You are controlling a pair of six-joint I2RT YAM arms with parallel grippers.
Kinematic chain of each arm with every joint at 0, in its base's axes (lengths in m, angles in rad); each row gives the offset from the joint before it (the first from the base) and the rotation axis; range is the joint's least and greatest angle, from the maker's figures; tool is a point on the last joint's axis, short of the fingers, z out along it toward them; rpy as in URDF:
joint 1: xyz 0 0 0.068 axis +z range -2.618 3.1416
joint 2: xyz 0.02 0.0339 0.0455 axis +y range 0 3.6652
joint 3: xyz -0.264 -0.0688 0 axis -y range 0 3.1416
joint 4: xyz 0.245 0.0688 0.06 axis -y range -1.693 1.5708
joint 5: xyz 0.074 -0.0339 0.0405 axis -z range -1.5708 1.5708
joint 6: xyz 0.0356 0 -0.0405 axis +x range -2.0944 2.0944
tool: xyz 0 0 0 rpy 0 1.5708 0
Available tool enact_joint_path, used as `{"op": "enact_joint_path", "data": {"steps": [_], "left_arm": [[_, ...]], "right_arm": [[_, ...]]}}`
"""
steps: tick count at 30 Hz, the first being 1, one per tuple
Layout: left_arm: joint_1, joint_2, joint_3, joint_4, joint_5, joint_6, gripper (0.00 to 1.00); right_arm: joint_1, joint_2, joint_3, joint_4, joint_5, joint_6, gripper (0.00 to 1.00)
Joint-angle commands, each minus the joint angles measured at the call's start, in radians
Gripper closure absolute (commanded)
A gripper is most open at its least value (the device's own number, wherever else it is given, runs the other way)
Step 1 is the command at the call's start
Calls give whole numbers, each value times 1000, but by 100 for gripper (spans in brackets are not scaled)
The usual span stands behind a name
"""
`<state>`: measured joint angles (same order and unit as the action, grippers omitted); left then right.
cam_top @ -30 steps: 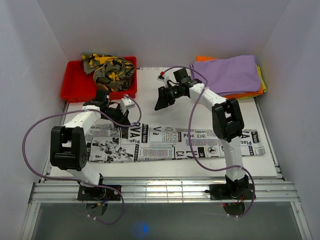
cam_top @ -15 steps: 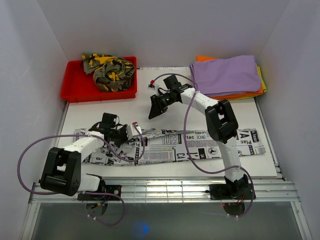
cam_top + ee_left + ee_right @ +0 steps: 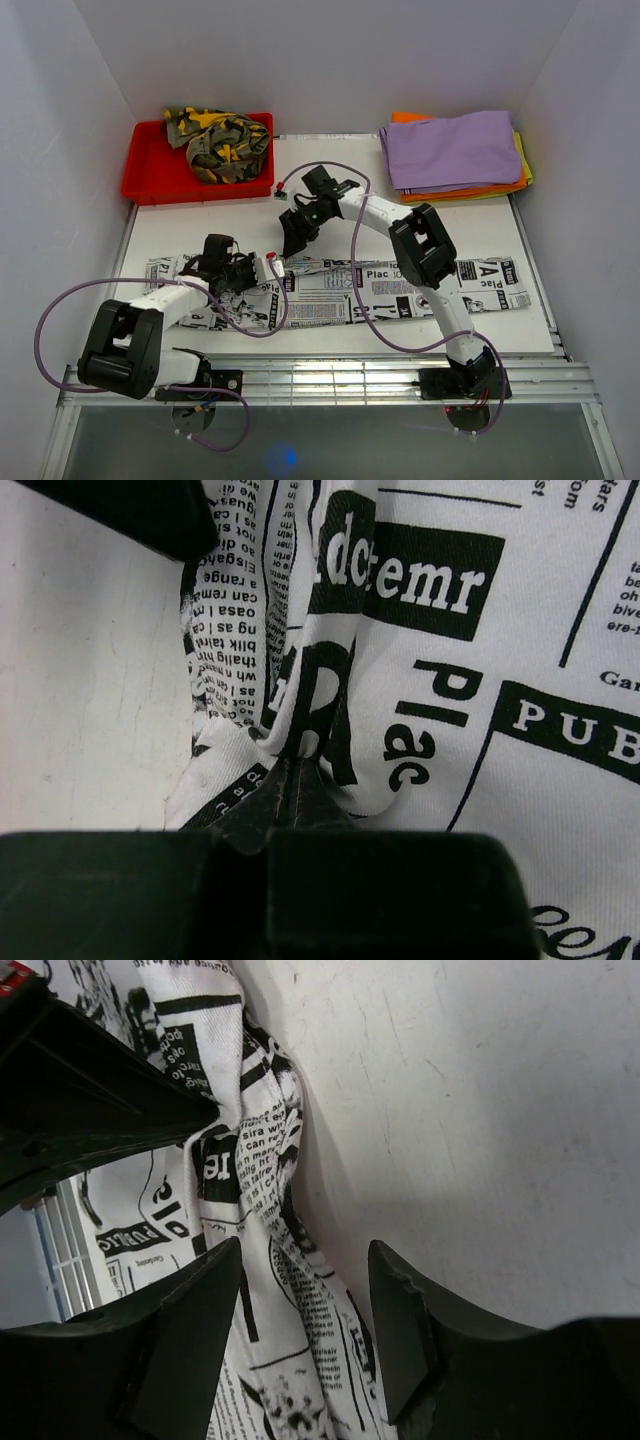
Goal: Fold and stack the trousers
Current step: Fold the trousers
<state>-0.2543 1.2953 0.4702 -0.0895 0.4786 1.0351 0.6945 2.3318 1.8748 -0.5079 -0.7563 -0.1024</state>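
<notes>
Now on white tabletop [image 3: 500,240], white walls [image 3: 330,60]: newspaper-print cloth trousers [image 3: 320,297].
Clamps them with left gripper [image 3: 268,270]; lowers right gripper [image 3: 292,245] closer, agape, empty.

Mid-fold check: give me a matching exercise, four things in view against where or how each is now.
Things:
1. newspaper-print trousers
2. camouflage trousers
3. purple cloth
4. left gripper

Place or state:
A. bunched in the red tray
B. shut on printed cloth
C. laid lengthwise along the table front
D. on top of the folded pile, far right corner

Pairs: 1-C, 2-A, 3-D, 4-B
</notes>
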Motion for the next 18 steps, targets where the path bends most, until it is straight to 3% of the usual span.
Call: {"op": "enact_joint_path", "data": {"steps": [1, 4, 6, 8, 9, 10, 12, 14, 18], "left_arm": [[0, -21, -30, 2, -60, 32, 100], [-3, -39, -57, 56, -95, 39, 100], [-3, -42, -67, 82, -119, 19, 100], [-2, -45, -56, 126, -170, -24, 93], [3, -48, -35, 128, -190, -94, 88], [10, -53, -21, 128, -208, -139, 81], [64, -71, 54, 84, -224, -239, 76], [130, -88, 126, -45, -125, -370, 64], [274, -52, 272, -168, -34, -529, 52]], "right_arm": [[26, 35, 53, -17, 52, -52, 40], [36, 75, 89, -24, 38, -59, 40], [36, 95, 107, -24, 5, -60, 49], [37, 100, 107, -18, 9, -74, 65], [36, 100, 103, -14, 24, -79, 84], [36, 98, 101, -11, 43, -82, 90], [31, 80, 86, 9, 106, -86, 92], [25, 37, 48, 61, 135, -71, 92], [17, -49, -87, 224, 158, -42, 92]]}}
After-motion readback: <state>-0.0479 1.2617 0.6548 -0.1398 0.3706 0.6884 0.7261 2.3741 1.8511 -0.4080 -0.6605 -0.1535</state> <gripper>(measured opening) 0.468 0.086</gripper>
